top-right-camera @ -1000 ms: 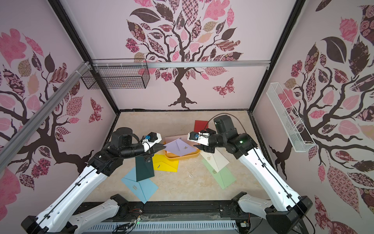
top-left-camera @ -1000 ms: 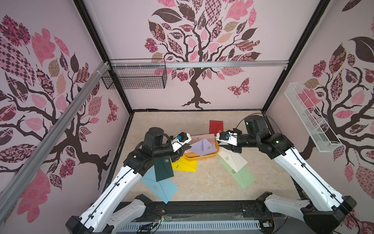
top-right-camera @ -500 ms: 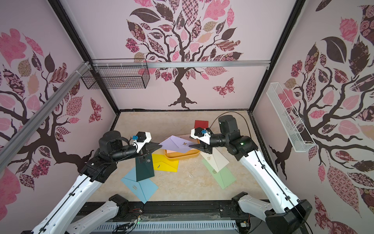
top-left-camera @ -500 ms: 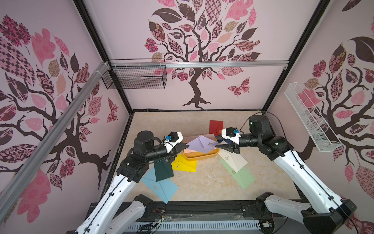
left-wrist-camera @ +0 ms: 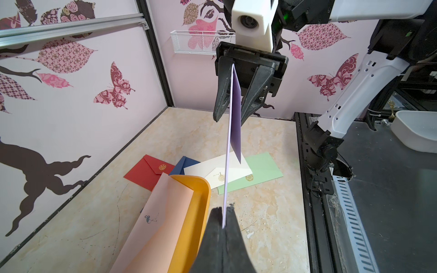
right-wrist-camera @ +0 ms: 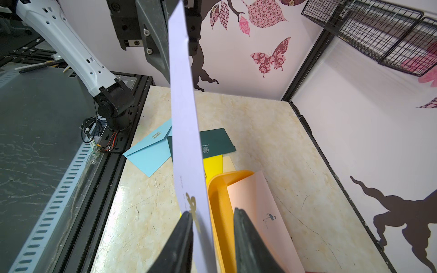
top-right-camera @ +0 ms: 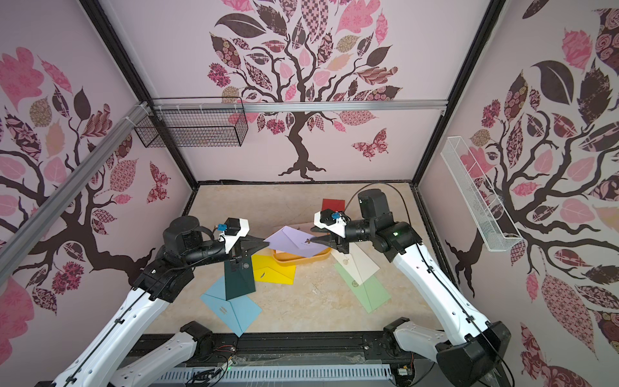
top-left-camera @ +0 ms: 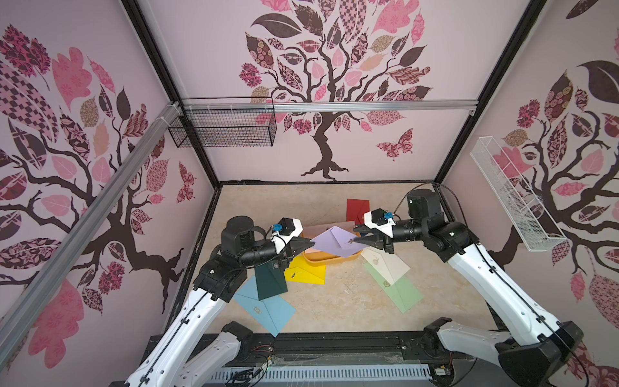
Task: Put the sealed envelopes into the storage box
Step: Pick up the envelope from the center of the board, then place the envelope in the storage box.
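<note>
A lilac envelope [top-left-camera: 335, 241] hangs on edge above the yellow-orange storage box [top-left-camera: 321, 262]. My left gripper [left-wrist-camera: 223, 210] is shut on one end of it. My right gripper [right-wrist-camera: 212, 212] straddles the other end, by the gold emblem. Its jaws stand apart: one finger [right-wrist-camera: 186, 227] lies against the paper, with a gap to the other. A pink envelope [left-wrist-camera: 165, 212] leans in the box, sticking out over its rim. Red [top-left-camera: 356, 209], yellow [top-left-camera: 306, 273], dark green [top-left-camera: 269, 281], light blue [top-left-camera: 264, 308], cream [top-left-camera: 385, 264] and light green [top-left-camera: 400, 293] envelopes lie flat around the box.
A navy envelope [left-wrist-camera: 186, 163] peeks out between the red and cream ones. A black wire basket [top-left-camera: 224, 124] hangs on the back wall at the left. A white mesh tray [top-left-camera: 512, 197] hangs on the right wall. Black frame rails edge the tabletop.
The left gripper has risen slightly with the lilac envelope, still holding it above the box. The right gripper has come round its free end, and its jaws have narrowed.
</note>
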Available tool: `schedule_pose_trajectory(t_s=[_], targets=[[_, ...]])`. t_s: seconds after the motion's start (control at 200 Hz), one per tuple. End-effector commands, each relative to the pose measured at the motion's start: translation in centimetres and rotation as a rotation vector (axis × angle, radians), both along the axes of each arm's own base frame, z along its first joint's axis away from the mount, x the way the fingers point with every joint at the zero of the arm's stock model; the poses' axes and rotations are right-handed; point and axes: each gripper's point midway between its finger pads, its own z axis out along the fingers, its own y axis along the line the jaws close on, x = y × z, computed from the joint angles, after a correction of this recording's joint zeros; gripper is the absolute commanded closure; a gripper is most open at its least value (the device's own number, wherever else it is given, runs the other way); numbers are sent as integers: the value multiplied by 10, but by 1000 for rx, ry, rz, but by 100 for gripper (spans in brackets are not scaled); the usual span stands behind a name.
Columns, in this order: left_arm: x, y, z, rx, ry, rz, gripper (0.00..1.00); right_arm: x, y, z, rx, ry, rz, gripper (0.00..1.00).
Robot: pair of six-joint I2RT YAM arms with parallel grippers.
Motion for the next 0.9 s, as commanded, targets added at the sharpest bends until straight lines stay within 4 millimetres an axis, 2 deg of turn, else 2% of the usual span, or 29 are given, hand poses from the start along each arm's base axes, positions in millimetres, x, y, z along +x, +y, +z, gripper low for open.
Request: schedule_pose_trajectory(t_s=[0.0,0.035,0.115,0.17,0.265,0.325,0.35,0.37,0.395,0.425,0.43,0.44,0.455,0.575,0.655,0.815,0.895], targets=[[-4,-1,9,-28,-16,-25,100,2,3,5,14,8,18,67],[-5,-1,10,-29,-16,-28,100,1,4,5,16,12,23,68],[-4,-2,10,-29,-14,-31,100,0,5,4,19,19,32,75],[-4,-2,9,-27,-13,-29,100,0,6,3,17,26,34,88],[-2,-1,8,-26,-12,-18,100,0,6,3,14,28,39,100],[4,-1,6,-21,1,9,100,1,6,2,10,24,37,100],[7,0,6,-18,6,27,83,2,6,2,7,20,32,100],[9,2,4,-12,16,43,62,3,6,1,4,18,27,100],[13,4,2,-8,24,74,43,4,5,0,-4,16,24,100],[20,6,0,-8,38,116,26,6,5,0,-13,7,20,100],[21,7,0,-7,38,124,18,6,5,0,-13,6,20,100],[23,8,0,-9,43,139,8,7,5,-1,-18,6,16,100],[27,10,-1,-9,49,165,3,9,4,-1,-24,2,8,100],[57,36,-8,-19,105,430,2,24,1,-3,-106,-20,-33,100],[71,66,-26,24,207,644,2,35,-1,-6,-160,-40,-54,100],[58,115,-67,100,362,909,3,56,-4,-28,-327,-55,-84,100],[46,126,-78,76,402,950,3,66,-2,-43,-417,-64,-84,100]])
